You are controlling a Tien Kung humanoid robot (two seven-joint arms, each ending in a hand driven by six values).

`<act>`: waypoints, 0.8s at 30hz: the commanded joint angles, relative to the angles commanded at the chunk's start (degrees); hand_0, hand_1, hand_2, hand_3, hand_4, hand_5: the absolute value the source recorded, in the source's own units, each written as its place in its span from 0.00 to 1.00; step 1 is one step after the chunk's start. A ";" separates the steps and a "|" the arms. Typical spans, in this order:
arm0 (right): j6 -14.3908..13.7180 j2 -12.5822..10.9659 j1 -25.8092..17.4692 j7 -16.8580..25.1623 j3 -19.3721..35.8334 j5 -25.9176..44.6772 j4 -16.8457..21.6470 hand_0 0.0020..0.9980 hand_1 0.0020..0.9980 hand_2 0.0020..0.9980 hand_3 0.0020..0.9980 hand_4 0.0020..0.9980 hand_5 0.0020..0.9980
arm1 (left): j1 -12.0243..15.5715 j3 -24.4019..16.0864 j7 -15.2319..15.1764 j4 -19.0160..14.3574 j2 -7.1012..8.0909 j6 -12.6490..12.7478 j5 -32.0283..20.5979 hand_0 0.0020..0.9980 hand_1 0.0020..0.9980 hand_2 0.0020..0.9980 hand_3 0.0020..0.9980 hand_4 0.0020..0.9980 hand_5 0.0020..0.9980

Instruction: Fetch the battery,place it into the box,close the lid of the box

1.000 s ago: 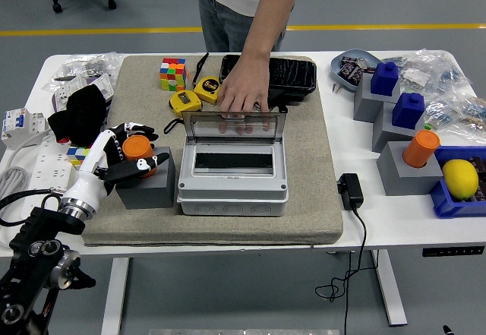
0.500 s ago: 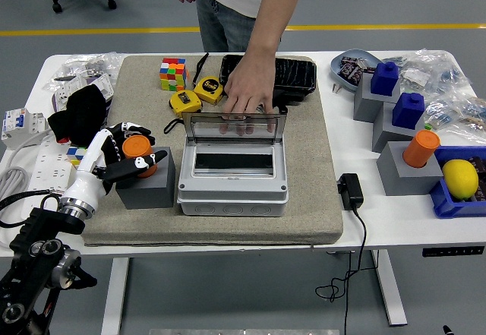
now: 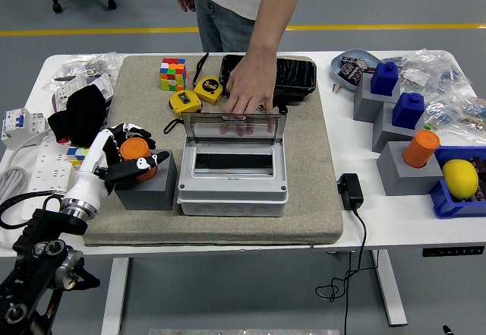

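The orange cylindrical battery (image 3: 137, 150) stands on a small grey block (image 3: 148, 189) at the left of the beige mat. My left hand (image 3: 144, 146) is wrapped around it, fingers behind and thumb across its front. To the right sits the grey box (image 3: 232, 192), its interior exposed. Its clear lid (image 3: 235, 125) stands upright at the back edge. A person's hand (image 3: 247, 96) rests on the top of the lid and holds it up. My right arm is out of sight.
A colour cube (image 3: 172, 73), two yellow tape measures (image 3: 184, 101) and a black tray (image 3: 292, 77) lie behind the box. A black adapter (image 3: 350, 189) lies to its right. Grey blocks with blue and orange pieces (image 3: 420, 149) and a lemon (image 3: 459, 178) fill the right side. A power strip (image 3: 34, 156) lies at the left.
My left hand has shifted slightly to the right around the battery, fingers closing in. The person's hand stays on the lid.
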 joint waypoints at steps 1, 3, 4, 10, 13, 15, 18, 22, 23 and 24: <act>0.00 -0.01 0.01 0.00 -0.01 -0.01 0.00 0.81 0.73 0.74 0.78 1.00 1.00 | -0.02 0.28 -0.07 0.02 0.05 0.16 -0.10 0.33 0.44 0.40 0.40 1.00 0.00; 0.00 -0.02 0.00 -0.01 -0.03 -0.01 0.00 0.81 0.73 0.74 0.78 1.00 1.00 | -0.02 0.82 -0.24 0.06 0.12 0.53 -0.29 0.33 0.44 0.40 0.40 1.00 0.00; 0.00 -0.01 0.00 -0.01 -0.03 -0.02 0.00 0.81 0.73 0.74 0.78 1.00 1.00 | -0.01 1.01 -0.30 0.07 0.13 0.68 -0.37 0.33 0.44 0.40 0.40 1.00 0.00; 0.01 0.02 -0.03 -0.01 -0.15 0.02 0.00 0.81 0.73 0.74 0.78 1.00 1.00 | 0.09 2.37 -0.98 0.06 0.26 2.12 -1.21 0.33 0.44 0.39 0.39 1.00 0.00; 0.02 -0.01 -0.03 -0.04 -0.21 0.01 0.00 0.81 0.73 0.74 0.78 1.00 1.00 | -0.16 2.89 -1.41 -0.03 0.33 2.87 -1.88 0.34 0.44 0.39 0.39 1.00 0.00; 0.02 -0.02 -0.02 -0.06 -0.20 0.01 0.00 0.81 0.73 0.74 0.78 1.00 1.00 | -0.30 3.25 -1.54 -0.11 0.42 3.11 -2.17 0.34 0.44 0.39 0.39 1.00 0.00; 0.00 -0.06 0.04 -0.03 -0.20 0.08 0.00 0.81 0.73 0.74 0.78 1.00 1.00 | -0.51 3.91 -1.64 -0.10 0.49 3.29 -2.47 0.34 0.44 0.39 0.39 1.00 0.00; 0.00 -0.02 0.06 -0.02 -0.18 0.17 0.00 0.81 0.73 0.74 0.78 1.00 1.00 | -0.66 4.51 -1.71 0.01 0.45 3.55 -2.65 0.37 0.45 0.39 0.39 1.00 0.00; 0.00 0.00 0.05 -0.03 -0.16 0.16 0.00 0.81 0.73 0.74 0.78 1.00 1.00 | -0.70 4.61 -1.75 0.05 0.44 3.66 -2.72 0.37 0.45 0.39 0.39 1.00 0.00; 0.00 0.01 0.03 -0.04 -0.14 0.15 0.00 0.81 0.73 0.74 0.78 1.00 1.00 | -0.75 4.68 -1.80 0.08 0.43 3.76 -2.78 0.37 0.45 0.39 0.39 1.00 0.00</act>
